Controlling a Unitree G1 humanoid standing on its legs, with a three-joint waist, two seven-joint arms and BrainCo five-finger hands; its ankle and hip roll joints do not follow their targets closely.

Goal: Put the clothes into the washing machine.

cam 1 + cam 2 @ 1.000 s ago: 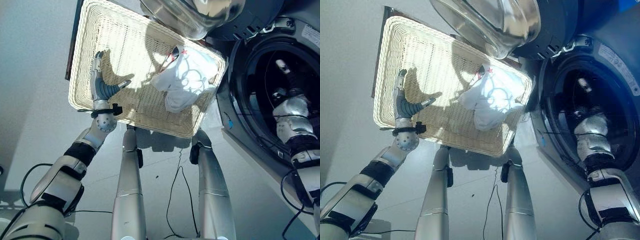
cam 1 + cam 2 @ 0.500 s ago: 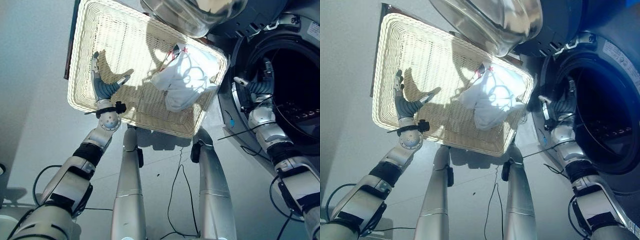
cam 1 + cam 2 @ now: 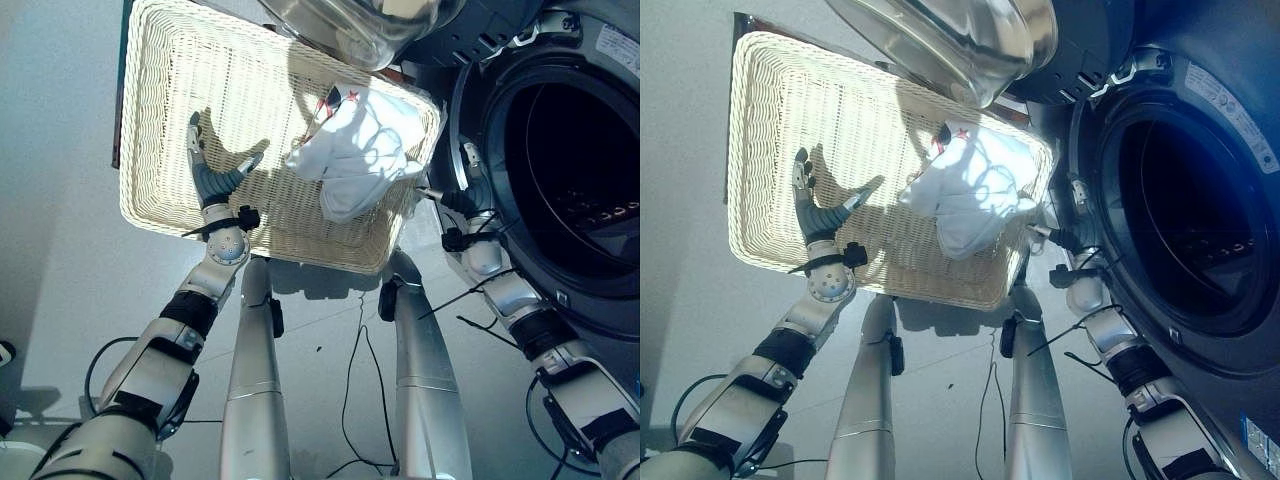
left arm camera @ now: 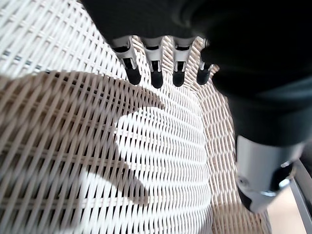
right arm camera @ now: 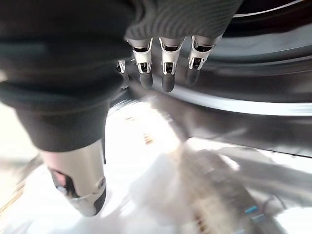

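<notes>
Clothes [image 3: 358,150]: white bundle in wicker basket [image 3: 160,120], at corner nearest washing machine [image 3: 560,150]. Right hand [image 3: 455,203] withdrawn from drum since earlier, now beside basket corner, fingers straight, empty. Left hand [image 3: 212,178] unchanged over basket floor, fingers spread

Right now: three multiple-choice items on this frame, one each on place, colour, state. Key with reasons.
1. Where does the crumpled white garment lie?
A. inside the drum
B. in the cream woven wicker basket, at its end nearest the washing machine
C. on the floor

2. What colour is the front of the front-loading washing machine?
A. white
B. red
C. dark

3. How is the left hand?
A. open, holding nothing
B. curled round the garment
C. gripping the basket rim

Answers:
1 B, the cloth rests against the basket wall beside the machine.
2 C, the panel round the round opening is dark.
3 A, its fingers are straight over bare wicker.
</notes>
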